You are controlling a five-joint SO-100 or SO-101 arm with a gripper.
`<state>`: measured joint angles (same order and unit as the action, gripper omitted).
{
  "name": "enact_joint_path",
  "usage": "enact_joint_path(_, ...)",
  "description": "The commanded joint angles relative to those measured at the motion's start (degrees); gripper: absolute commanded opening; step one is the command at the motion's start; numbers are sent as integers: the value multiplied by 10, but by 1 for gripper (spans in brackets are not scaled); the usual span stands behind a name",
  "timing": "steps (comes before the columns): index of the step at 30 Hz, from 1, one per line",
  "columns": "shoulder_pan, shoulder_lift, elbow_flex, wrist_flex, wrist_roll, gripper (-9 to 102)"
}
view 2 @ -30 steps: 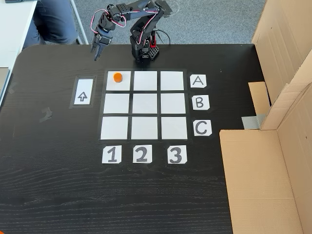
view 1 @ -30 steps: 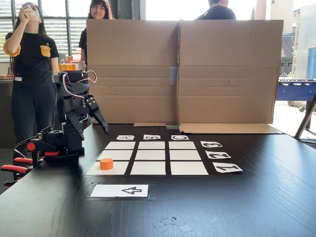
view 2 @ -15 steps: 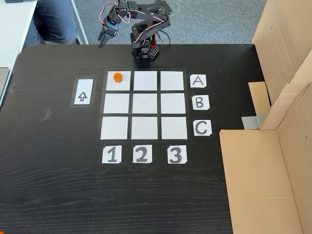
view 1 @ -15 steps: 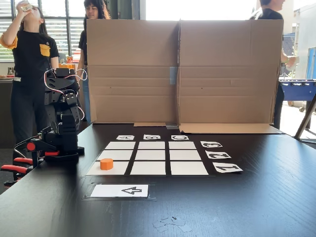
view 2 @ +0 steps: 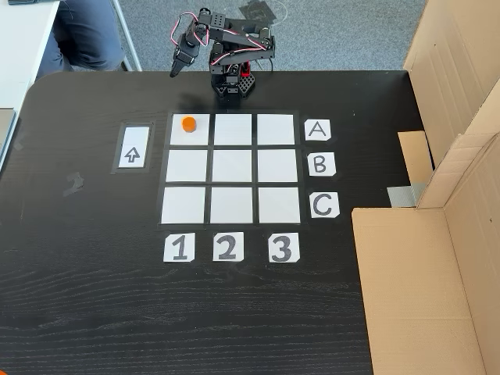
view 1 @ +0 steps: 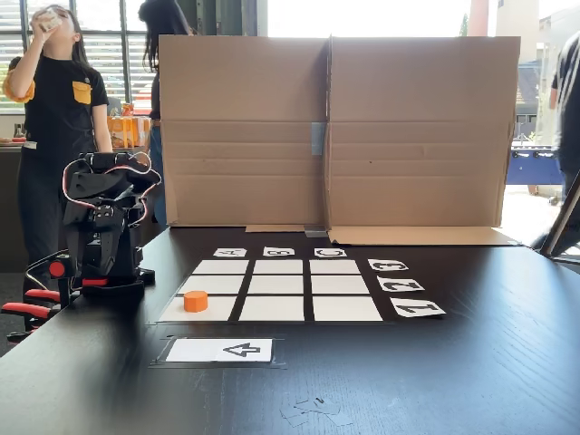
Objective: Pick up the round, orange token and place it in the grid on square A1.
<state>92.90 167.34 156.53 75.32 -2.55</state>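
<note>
- Right now the token (view 2: 188,123) is sitting upright on square A1 (view 2: 195,134), the grid (view 2: 231,168) corner cell nearest the arrow card (view 2: 133,147), toward the table (view 2: 94,297) edge where the arm is mounted.
- In the low fixed view the same token (view 1: 196,301) is showing on the front-left cell (view 1: 217,310) of the grid (view 1: 281,286), just behind the arrow card (view 1: 220,350).
- Key relation: the gripper (view 2: 176,69) is hanging folded back above the arm's base (view 2: 232,84), past the grid's A-row edge; the token is lying well apart from it, further in over the table and a little to the right in the top-down view.
- Token is round, so no long axis is mattering for any approach.
- Jaw state: I cannot tell whether the fingers are apart or together; nothing is sitting between them.
- Judgement: placement is looking done; the arm is still moving.
- View difference: the top-down view is giving the A card (view 2: 317,130) and 1 card (view 2: 179,248) alignment, confirming the cell; the low view is giving the arm's (view 1: 98,217) height and tuck, with cardboard wall (view 1: 335,127) and people behind.
</note>
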Motion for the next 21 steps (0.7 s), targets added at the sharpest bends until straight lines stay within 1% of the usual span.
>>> enact_joint_path(1, 18, 15, 18, -21, -4, 9)
enact_joint_path(11, 56, 116, 139, -97, -14, 9)
enact_joint_path(13, 63, 145, 152, -97, -14, 9)
enact_joint_path(17, 70, 156, 157, -97, -18, 4)
enact_joint_path(21, 79, 195, 178, -97, -32, 2)
